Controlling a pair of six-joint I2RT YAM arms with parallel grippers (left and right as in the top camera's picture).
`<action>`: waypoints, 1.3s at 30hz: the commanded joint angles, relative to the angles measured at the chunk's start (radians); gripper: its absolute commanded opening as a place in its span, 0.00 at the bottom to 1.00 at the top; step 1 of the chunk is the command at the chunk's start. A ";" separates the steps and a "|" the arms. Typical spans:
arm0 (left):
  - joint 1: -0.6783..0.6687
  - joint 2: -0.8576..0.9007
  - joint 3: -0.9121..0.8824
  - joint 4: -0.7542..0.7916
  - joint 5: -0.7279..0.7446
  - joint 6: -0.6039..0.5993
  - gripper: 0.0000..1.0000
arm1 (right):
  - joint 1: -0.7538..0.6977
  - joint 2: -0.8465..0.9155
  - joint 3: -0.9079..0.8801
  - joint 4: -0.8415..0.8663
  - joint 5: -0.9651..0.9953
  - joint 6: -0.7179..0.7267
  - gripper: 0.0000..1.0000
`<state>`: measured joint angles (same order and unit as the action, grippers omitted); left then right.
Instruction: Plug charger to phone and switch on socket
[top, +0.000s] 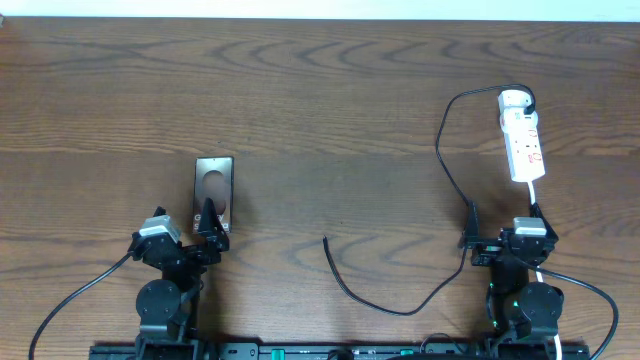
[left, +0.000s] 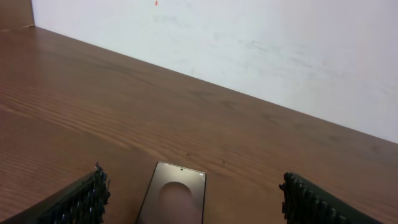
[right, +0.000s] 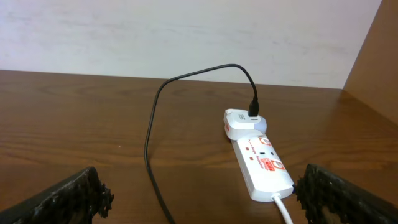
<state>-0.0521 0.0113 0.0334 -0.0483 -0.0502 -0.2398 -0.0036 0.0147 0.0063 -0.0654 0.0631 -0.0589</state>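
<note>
The phone (top: 214, 183) lies flat at the left of the table, bronze-grey with a dark oval patch; it also shows in the left wrist view (left: 175, 196). My left gripper (top: 210, 222) is open just in front of the phone, which lies on the table below the level of its fingers (left: 193, 199). The socket (top: 522, 140), a white power strip with red marks, lies at the far right (right: 261, 163). The charger's white plug adapter (right: 244, 122) sits in its far end. The black charger cable (top: 445, 170) loops down to a free tip (top: 325, 240) mid-table. My right gripper (top: 500, 235) is open and empty before the socket (right: 259, 140).
A white cord (top: 535, 195) leaves the socket's near end toward my right arm (right: 283, 208). Thicker black robot cables (top: 70, 300) run along the front edge. A white wall (right: 186, 31) stands behind the table's far edge.
</note>
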 joint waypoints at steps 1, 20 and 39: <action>0.006 0.001 -0.016 -0.019 0.015 -0.006 0.86 | -0.009 -0.010 -0.001 -0.005 -0.002 0.002 0.99; 0.006 0.636 0.764 -0.448 0.017 0.091 0.86 | -0.009 -0.010 -0.001 -0.005 -0.002 0.002 0.99; 0.006 1.482 1.442 -0.999 0.069 0.153 0.86 | -0.009 -0.010 -0.001 -0.005 -0.002 0.002 0.99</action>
<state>-0.0521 1.4441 1.4597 -1.0424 0.0101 -0.1028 -0.0036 0.0120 0.0063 -0.0662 0.0601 -0.0589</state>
